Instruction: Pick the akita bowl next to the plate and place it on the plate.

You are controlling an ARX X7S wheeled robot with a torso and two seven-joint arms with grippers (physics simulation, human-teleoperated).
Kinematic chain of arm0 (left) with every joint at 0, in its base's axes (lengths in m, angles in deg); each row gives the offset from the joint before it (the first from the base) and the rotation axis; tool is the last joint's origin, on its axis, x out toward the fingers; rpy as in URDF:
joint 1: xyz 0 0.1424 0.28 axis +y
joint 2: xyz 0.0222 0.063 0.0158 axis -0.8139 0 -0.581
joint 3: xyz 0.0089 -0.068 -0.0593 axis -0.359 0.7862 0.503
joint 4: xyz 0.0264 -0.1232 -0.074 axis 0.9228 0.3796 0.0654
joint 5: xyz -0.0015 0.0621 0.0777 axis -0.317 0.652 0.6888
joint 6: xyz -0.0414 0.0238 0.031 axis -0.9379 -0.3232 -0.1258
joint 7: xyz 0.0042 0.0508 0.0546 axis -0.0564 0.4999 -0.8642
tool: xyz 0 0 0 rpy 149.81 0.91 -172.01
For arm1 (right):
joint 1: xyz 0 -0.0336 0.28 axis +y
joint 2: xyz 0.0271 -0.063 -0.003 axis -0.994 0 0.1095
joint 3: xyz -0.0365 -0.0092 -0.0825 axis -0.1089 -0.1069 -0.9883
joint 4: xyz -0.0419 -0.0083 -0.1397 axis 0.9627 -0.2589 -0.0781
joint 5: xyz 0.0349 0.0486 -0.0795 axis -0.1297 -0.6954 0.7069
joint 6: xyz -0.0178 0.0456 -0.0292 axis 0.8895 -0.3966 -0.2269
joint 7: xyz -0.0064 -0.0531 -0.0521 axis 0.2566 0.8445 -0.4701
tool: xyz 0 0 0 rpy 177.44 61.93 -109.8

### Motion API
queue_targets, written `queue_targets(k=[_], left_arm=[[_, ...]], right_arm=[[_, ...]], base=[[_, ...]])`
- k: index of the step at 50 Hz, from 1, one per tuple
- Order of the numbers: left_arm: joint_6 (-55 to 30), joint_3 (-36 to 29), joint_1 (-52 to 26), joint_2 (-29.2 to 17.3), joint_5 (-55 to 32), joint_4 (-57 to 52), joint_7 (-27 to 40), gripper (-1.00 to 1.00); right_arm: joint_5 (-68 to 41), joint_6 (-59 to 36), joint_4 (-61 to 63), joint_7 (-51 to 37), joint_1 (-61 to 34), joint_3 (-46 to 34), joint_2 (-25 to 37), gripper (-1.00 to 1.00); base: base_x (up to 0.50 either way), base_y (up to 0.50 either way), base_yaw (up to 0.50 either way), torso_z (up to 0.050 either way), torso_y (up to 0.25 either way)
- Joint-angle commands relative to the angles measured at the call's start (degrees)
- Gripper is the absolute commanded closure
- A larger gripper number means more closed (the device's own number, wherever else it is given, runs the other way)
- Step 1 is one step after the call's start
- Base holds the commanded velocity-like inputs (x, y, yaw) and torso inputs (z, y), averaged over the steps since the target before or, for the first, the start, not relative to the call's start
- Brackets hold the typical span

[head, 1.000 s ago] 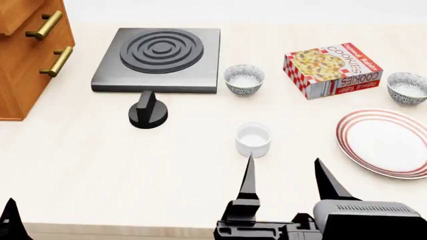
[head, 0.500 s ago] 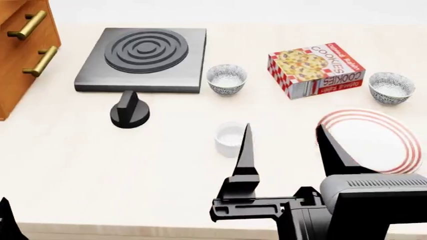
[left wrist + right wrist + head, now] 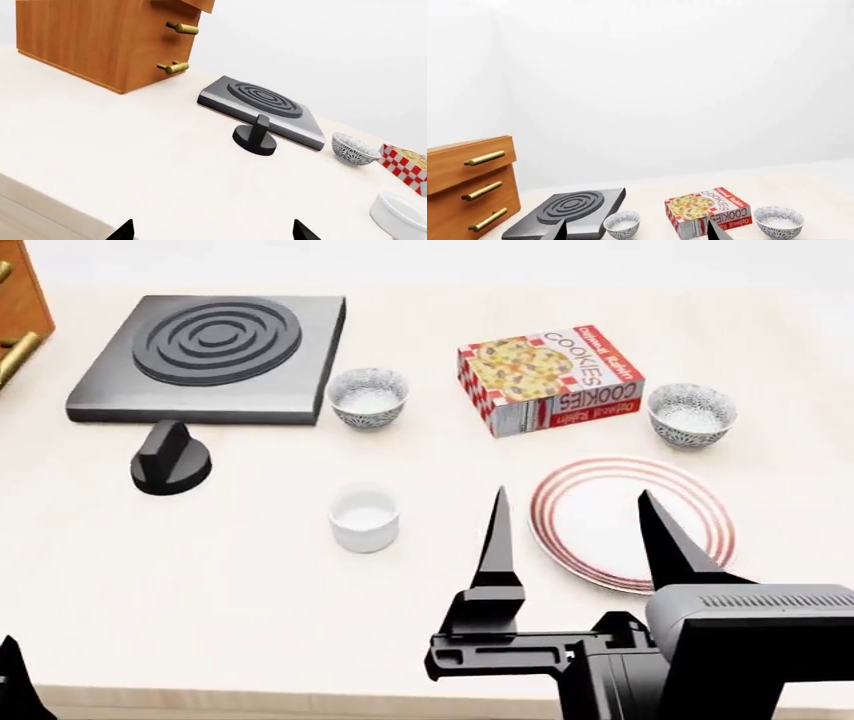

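Nearest us, our right gripper [image 3: 574, 530] hovers empty over the table [image 3: 240, 590], its fingers [image 3: 497, 540] spread wide, and its far tips reach past the near rim of the plate [image 3: 587, 515]. Our left gripper [image 3: 212, 231] barely shows, tips well apart and holding nothing. The main risk, we judge, is choosing the wrong dish: a white cup [image 3: 364, 517] sits nearer, and a twin speckled bowl [image 3: 368, 397] stands by the hotplate [image 3: 207, 345]. The akita bowl [image 3: 693, 414] lies beyond the plate, beside the cookie box [image 3: 550, 378], well clear of our fingers.
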Motion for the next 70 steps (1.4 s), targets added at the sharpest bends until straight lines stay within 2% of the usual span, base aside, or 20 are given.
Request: queue_targets(k=[1,50,63,70], left_arm=[[0.14,-0.33,-0.06,-0.15,-0.06,0.26,0.26,-1.0],[1.21,-1.29,0.15,-0.81,-0.75,0.78,0.71,-1.0],[1.11,-1.57,0.18,-1.0,-1.04,0.59,1.02,-1.0],[0.97,-1.78,0.3,-1.14,-1.17,0.2,1.35,-1.0]], right_arm=[[-0.59,0.17,-0.43,-0.33,-0.07,0.07,0.31,-1.0],[-1.02,3.01,-1.36,-1.12,0.3,-1.15,1.44,-1.0],[-1.04,2.58,-1.63,-1.63,-0.02,-1.68,2.05,-1.0],[-0.81,3.35,-2.03,-1.44,0.19,-2.04,2.2,-1.0]], base=[[0.0,-0.32,0.0,0.0,0.0],[0.0,-0.33,0.0,0.0,0.0],[0.0,0.0,0.0,0.0,0.0],[0.45,-0.03,0.0,0.0,0.0]])
